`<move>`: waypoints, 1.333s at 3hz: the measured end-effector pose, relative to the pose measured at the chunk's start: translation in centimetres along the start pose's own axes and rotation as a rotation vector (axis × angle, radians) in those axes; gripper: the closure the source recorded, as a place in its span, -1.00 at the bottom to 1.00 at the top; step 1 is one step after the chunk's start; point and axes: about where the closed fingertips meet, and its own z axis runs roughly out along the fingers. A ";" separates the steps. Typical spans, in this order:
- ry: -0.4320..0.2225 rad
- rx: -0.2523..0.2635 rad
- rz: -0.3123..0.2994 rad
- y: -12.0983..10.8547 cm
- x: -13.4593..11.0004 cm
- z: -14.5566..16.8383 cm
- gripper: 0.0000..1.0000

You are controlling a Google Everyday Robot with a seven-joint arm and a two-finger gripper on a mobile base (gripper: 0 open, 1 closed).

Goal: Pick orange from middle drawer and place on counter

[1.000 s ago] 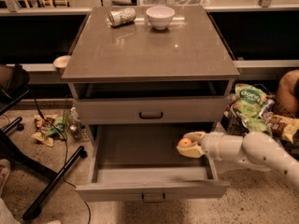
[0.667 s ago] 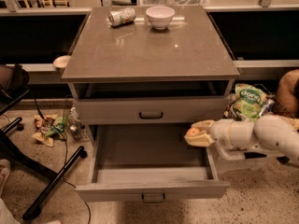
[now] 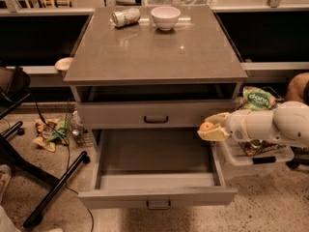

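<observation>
Gripper (image 3: 212,128) with orange (image 3: 206,126) higher, farther right, over middle drawer (image 3: 155,196) edge.

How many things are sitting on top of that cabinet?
2: a can lying at the back left of the counter, a white bowl right of it. The tool, shut on the orange, is lower, by the right wall of the open middle drawer.

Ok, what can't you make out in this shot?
In the camera view:
the orange, mostly covered by the end effector gripping it by the middle drawer's right rear corner;
the arm, cut off by the right edge;
the can on the counter, label too small to read;
the recess under the counter, lost in shadow.
</observation>
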 end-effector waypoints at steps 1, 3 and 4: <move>-0.038 0.041 0.003 -1.8 -1.7 -3.4 1.00; -0.109 0.115 -0.051 -5.3 -7.1 -11.9 1.00; -0.115 0.120 -0.056 -5.6 -7.5 -12.4 1.00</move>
